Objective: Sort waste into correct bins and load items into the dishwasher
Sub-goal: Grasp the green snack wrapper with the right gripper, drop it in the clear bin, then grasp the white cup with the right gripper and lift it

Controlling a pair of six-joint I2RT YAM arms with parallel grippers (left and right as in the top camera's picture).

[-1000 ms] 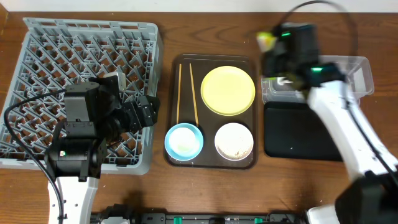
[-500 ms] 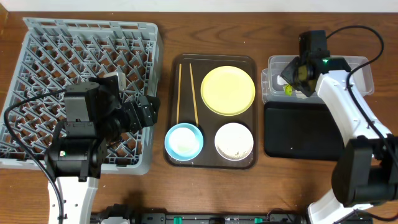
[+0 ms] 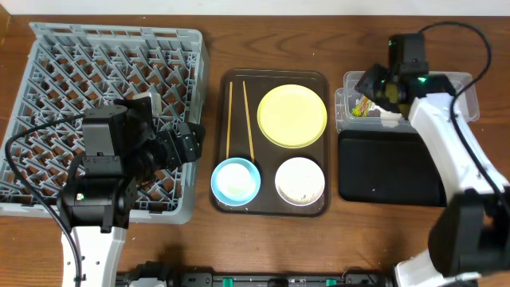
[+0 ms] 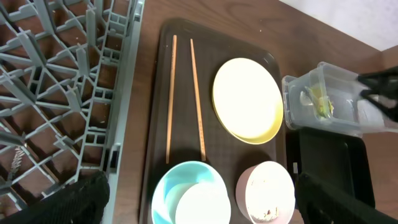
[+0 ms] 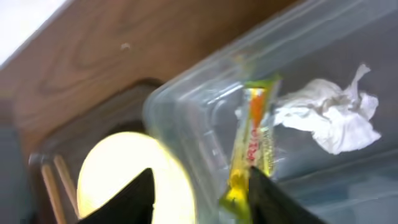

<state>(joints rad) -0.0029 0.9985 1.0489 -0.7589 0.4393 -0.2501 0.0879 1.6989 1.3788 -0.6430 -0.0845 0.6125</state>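
Soft, even light leaves the overhead view sharp with faint shadows, while the right wrist view is blurred and its pale-yellow plate [image 5: 124,152] glares overexposed.

Left gripper [image 4: 199,199] hangs wide open left of the tray [image 3: 268,156]. Right gripper [image 5: 198,194], jaws parted, hovers right of it.

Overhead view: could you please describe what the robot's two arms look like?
The left arm is a boxy black housing on a white lower link, with a small green light and black cables looping off it. The right arm has smooth white curved links, a black wrist block with green lights, and a black cable arching off it. Both end in black jaws.
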